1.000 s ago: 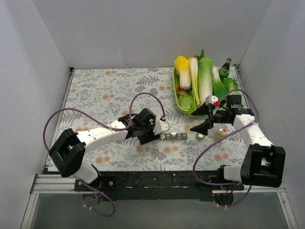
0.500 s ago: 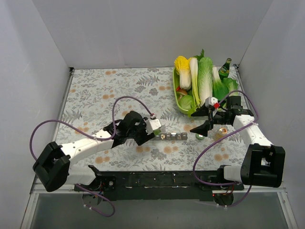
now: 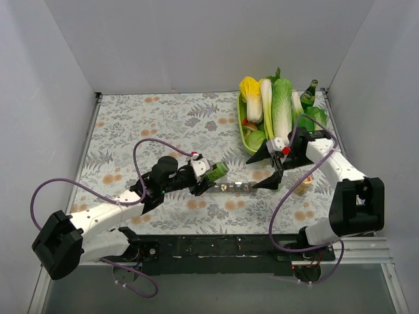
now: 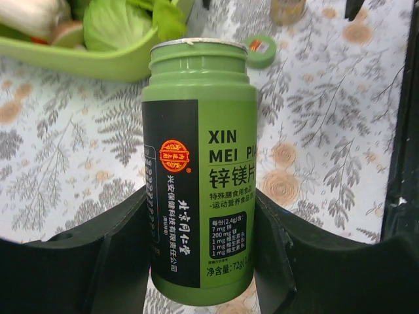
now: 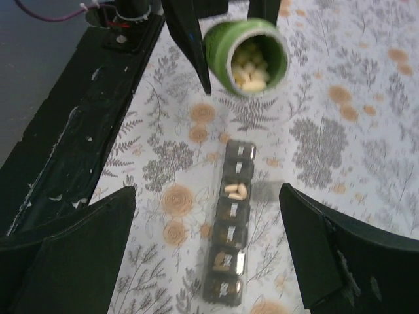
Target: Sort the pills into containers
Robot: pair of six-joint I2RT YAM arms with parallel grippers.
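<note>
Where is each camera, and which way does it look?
Top external: above and behind, looking down at the table; left arm and right arm show.
Left wrist: on its arm, looking along the left fingers gripping the green bottle.
Right wrist: on its arm, looking down between the right fingers at the containers.
Both wrist views show the green bottle.

In my left wrist view the green bottle (image 4: 200, 176) ends just above the bottom edge, so its base and the grip of my left fingers (image 4: 85, 261) on it are in sight, and its label wraps out of sight at the right. From my right wrist the containers (image 5: 230, 242) are blurred: pale pills (image 5: 236, 190) show in one compartment, the rest I cannot make out.
</note>
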